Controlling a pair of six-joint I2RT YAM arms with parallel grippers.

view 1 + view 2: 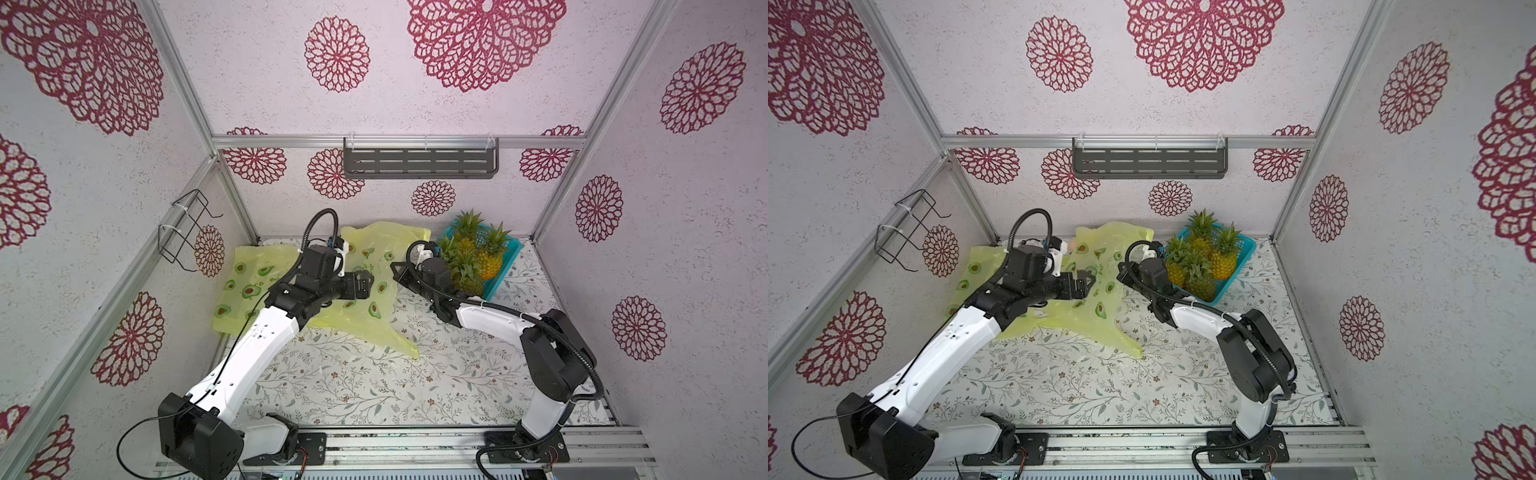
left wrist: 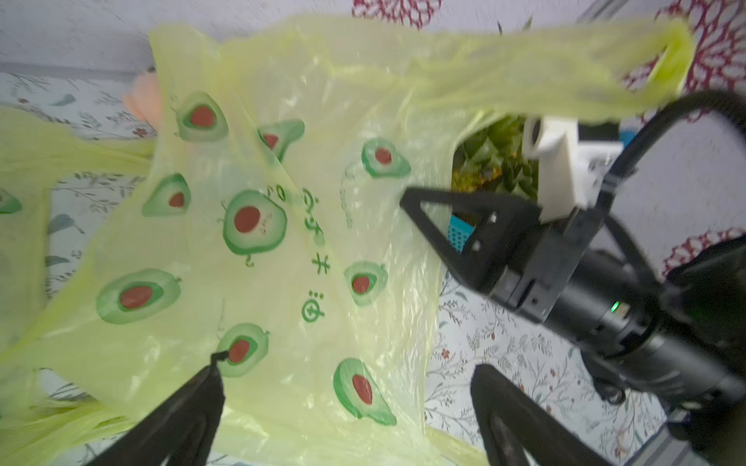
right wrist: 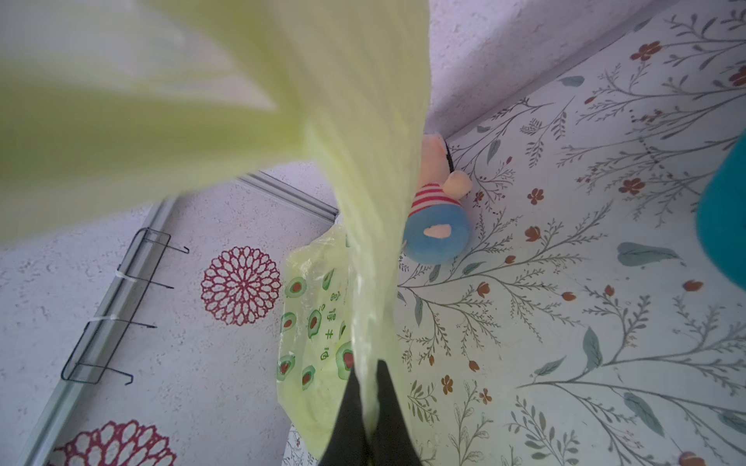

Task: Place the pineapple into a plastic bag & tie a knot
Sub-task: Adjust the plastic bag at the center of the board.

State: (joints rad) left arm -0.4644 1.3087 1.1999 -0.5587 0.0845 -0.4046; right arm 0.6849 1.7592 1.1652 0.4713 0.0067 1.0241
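On the flowery tabletop (image 1: 374,386) a big yellow plastic bag (image 1: 386,324) with avocado pictures lies spread out near the back wall, and the pineapples (image 1: 490,262) stand bunched up in a blue basket (image 1: 505,276) just beside it, at the far right. Over the bag the left tool (image 2: 349,361) has its two black fingers spread wide with nothing between them. Close by, the right tool (image 3: 369,399) is pinched tight on a strip of the bag and holds it up.
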